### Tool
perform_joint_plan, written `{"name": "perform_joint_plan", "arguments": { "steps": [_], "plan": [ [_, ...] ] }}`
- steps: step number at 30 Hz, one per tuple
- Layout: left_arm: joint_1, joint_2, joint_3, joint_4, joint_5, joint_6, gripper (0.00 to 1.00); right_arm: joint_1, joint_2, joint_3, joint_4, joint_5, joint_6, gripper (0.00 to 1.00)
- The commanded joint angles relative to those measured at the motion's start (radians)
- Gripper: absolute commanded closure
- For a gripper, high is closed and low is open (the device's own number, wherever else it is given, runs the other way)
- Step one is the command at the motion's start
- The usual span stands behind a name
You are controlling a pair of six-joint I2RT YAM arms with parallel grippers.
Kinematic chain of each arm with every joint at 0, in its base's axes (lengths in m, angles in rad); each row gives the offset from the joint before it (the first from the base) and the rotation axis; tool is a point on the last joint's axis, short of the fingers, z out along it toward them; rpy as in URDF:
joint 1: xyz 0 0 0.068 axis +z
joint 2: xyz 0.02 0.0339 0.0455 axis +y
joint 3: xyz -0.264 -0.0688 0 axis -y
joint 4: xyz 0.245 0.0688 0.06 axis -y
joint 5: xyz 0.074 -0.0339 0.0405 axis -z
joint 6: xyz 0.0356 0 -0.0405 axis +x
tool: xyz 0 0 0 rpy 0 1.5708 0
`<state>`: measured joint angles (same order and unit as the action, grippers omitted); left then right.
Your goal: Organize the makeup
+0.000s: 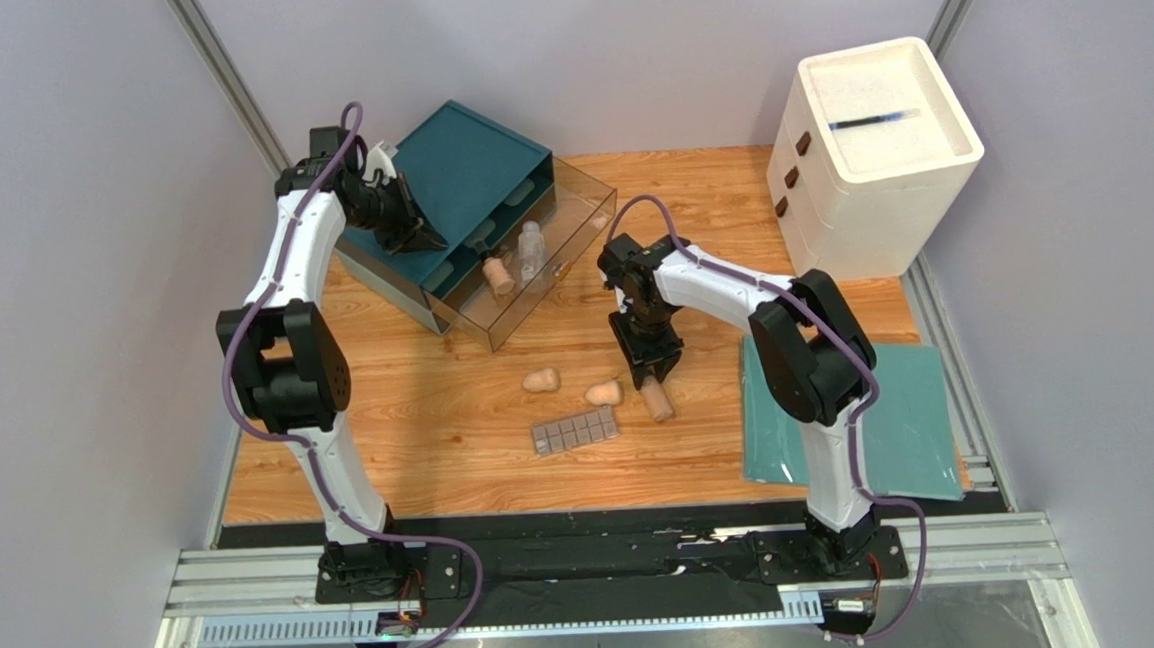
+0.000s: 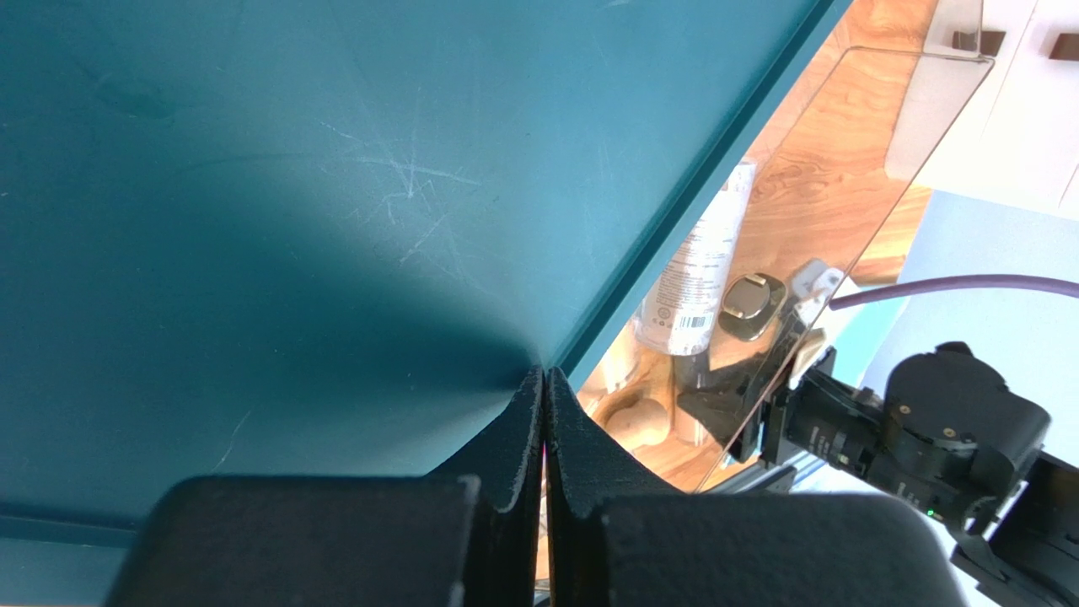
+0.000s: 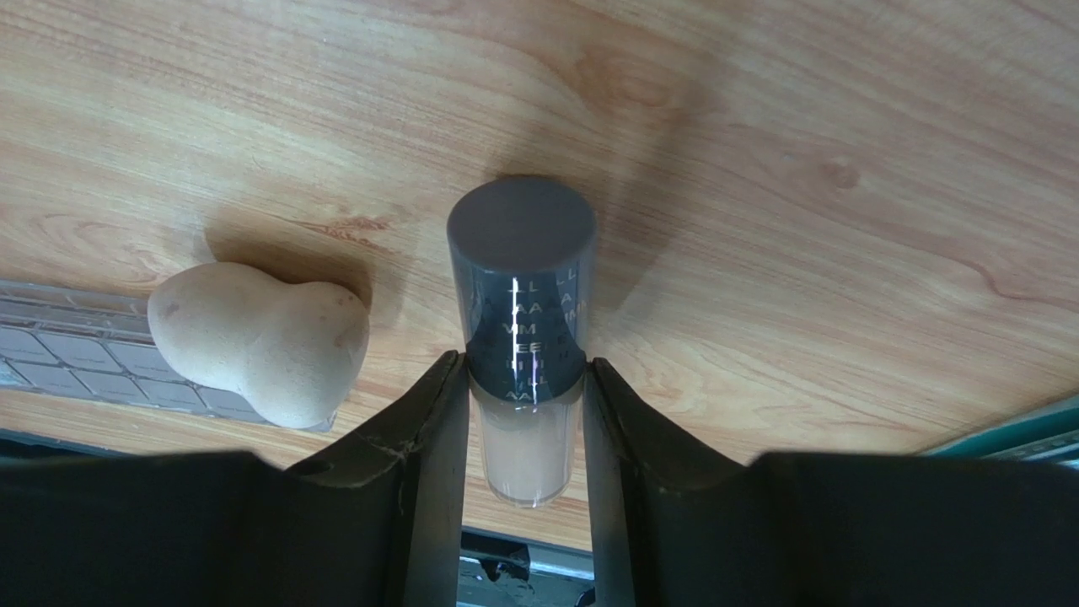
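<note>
My right gripper [image 3: 523,380] is shut on a beige bottle [image 3: 526,443] with a dark cap, close over the wooden table; it also shows in the top view [image 1: 657,399] under that gripper [image 1: 649,359]. A peach sponge [image 3: 260,342] lies just left of it on the edge of the grey-brown palette [image 3: 63,361]. From above, two sponges [image 1: 542,379] [image 1: 603,395] and the palette [image 1: 575,434] lie mid-table. A tan bottle [image 1: 498,276] lies in the clear drawer [image 1: 592,226]. My left gripper [image 2: 545,376] is shut and empty against the teal drawer box [image 2: 317,190].
The teal drawer box [image 1: 476,165] stands at the back left with its clear drawer pulled out, holding a clear labelled bottle [image 2: 697,272]. A white drawer unit [image 1: 874,148] stands at the back right. A teal mat [image 1: 912,409] lies at the front right.
</note>
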<state>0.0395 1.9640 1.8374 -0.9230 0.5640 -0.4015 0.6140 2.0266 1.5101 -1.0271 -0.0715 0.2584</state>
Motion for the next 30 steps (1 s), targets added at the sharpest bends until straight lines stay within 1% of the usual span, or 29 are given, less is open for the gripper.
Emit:
{"name": "perform_joint_plan", "arguments": {
  "steps": [1,5,8,9,15,19,26,27,29,30],
  "plan": [
    [-0.001,0.018,-0.021,-0.043,-0.013,0.027,1.00,0.003,0.038,-0.031,0.051,0.001,0.004,0.65],
    [-0.001,0.018,-0.023,-0.042,-0.012,0.024,1.00,0.001,0.050,-0.033,0.061,0.001,0.005,0.65],
    [-0.001,0.018,-0.021,-0.040,-0.010,0.023,1.00,0.000,0.038,-0.037,0.068,0.009,0.005,0.88],
    [0.000,0.018,-0.020,-0.040,-0.012,0.023,1.00,-0.002,0.017,-0.040,0.074,0.022,0.007,0.99],
    [-0.001,0.016,-0.017,-0.036,-0.010,0.016,1.00,-0.036,-0.080,-0.042,0.076,0.067,0.002,1.00],
    [-0.001,0.016,-0.017,-0.034,-0.010,0.018,1.00,-0.066,-0.130,-0.004,0.052,0.070,-0.008,1.00],
    [0.000,0.019,-0.021,-0.034,-0.010,0.018,1.00,-0.102,-0.189,0.171,0.015,0.030,-0.019,1.00],
    [0.000,0.021,-0.020,-0.034,-0.010,0.018,1.00,-0.111,-0.189,0.224,0.015,0.015,-0.019,1.00],
    [-0.001,0.021,-0.018,-0.033,-0.009,0.021,1.00,-0.112,-0.183,0.281,0.012,-0.016,-0.013,1.00],
    [-0.001,0.021,-0.020,-0.034,-0.010,0.021,1.00,-0.114,-0.180,0.341,0.015,-0.033,-0.011,1.00]
  ]
}}
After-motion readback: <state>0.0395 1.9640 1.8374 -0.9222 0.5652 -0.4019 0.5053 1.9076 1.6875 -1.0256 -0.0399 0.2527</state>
